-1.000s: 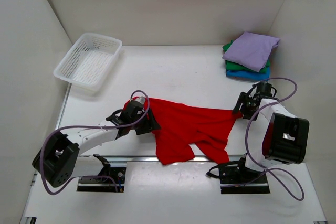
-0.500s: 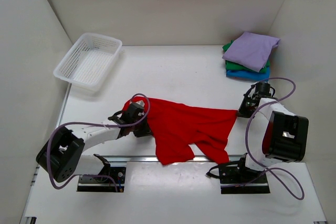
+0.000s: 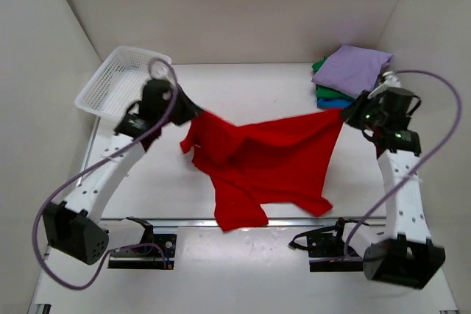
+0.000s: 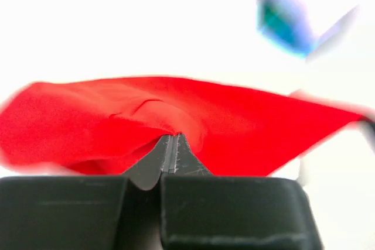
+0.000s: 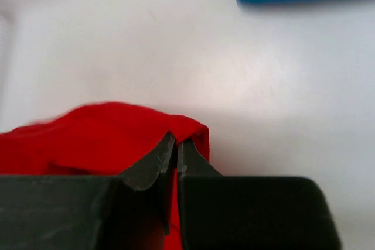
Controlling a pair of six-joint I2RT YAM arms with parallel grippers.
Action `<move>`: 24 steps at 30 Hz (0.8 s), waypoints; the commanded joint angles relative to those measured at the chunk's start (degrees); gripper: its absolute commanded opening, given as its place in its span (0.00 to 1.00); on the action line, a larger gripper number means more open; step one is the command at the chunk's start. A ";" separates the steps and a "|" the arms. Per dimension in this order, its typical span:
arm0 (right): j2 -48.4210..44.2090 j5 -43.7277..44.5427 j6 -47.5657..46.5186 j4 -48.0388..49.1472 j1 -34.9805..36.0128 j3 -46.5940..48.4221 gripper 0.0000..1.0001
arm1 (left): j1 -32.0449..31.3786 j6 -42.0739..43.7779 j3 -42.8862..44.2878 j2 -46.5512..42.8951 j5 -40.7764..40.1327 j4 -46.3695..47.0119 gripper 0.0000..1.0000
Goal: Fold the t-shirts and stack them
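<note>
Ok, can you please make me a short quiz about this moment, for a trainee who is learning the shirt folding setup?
1. True or false: the left gripper is open and holds nothing.
2. Which folded shirt lies on top at the far right of the table? A) green B) lavender C) blue
3. Fill in: the right gripper pinches one edge of the ___ shirt.

Key
1. False: it is shut on the red shirt, as the left wrist view shows.
2. B, the lavender shirt.
3. red
</note>
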 commanded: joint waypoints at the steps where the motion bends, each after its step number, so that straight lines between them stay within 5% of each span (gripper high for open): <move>1: -8.86 -5.82 4.66 2.00 -2.15 10.21 0.00 | 4.93 2.42 16.48 -5.78 0.11 -5.75 0.00; 17: -25.76 2.50 4.05 -6.78 1.01 28.06 0.00 | 6.96 -0.39 45.72 -14.84 6.79 -16.74 0.00; 24: -22.25 2.69 4.84 -3.82 1.10 35.64 0.00 | 5.99 0.92 45.22 -13.26 3.89 -16.49 0.00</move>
